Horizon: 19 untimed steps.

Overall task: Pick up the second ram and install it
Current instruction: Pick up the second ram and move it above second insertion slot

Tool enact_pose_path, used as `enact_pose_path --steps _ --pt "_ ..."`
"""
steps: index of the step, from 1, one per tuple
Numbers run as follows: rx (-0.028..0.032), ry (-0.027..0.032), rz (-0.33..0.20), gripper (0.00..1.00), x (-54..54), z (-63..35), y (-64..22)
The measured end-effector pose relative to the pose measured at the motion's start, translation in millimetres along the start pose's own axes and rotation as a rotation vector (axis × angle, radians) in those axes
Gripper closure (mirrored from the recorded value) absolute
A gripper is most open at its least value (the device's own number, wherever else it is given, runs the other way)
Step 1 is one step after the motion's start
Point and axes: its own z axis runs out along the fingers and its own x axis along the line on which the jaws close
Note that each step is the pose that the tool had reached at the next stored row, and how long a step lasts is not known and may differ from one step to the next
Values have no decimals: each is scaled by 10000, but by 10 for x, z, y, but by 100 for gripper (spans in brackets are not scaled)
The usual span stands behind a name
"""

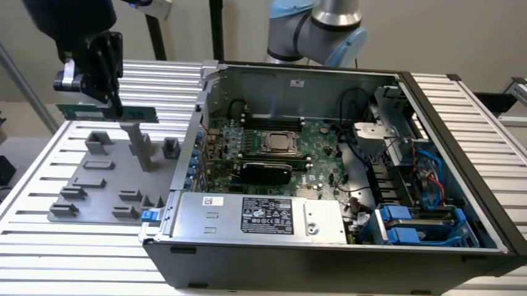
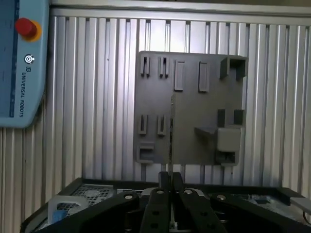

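Observation:
The second ram point(image 1: 142, 115) is a thin green stick held level above the grey holder tray point(image 1: 91, 185), at the exterior view's left. My gripper point(image 1: 111, 108) is shut on its middle from above. The stick hangs clear of the tray's posts. In the wrist view the ram point(image 2: 171, 131) appears edge-on as a thin dark line running out from my gripper point(image 2: 170, 180), with the tray point(image 2: 189, 141) beneath it. The open computer case point(image 1: 461, 154) lies to the exterior view's right, with its green motherboard point(image 1: 321, 139) exposed and black memory slots point(image 1: 276, 121) near the back.
The tray carries several upright grey posts and brackets point(image 1: 140, 145). A power supply point(image 1: 263, 216) and blue drive cages point(image 1: 411, 225) fill the case's front. A teach pendant point(image 2: 19, 63) with a red stop button point(image 2: 25, 27) rests on the slatted aluminium table point(image 2: 97, 97).

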Motion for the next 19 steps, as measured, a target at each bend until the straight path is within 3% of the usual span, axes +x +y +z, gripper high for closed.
enact_pose_path --steps 5,8,19 --pt "-4 2 0 100 -5 -217 -222" --pt "-3 0 -1 100 -13 -288 -355" --pt "-3 0 0 100 -66 -346 -843"
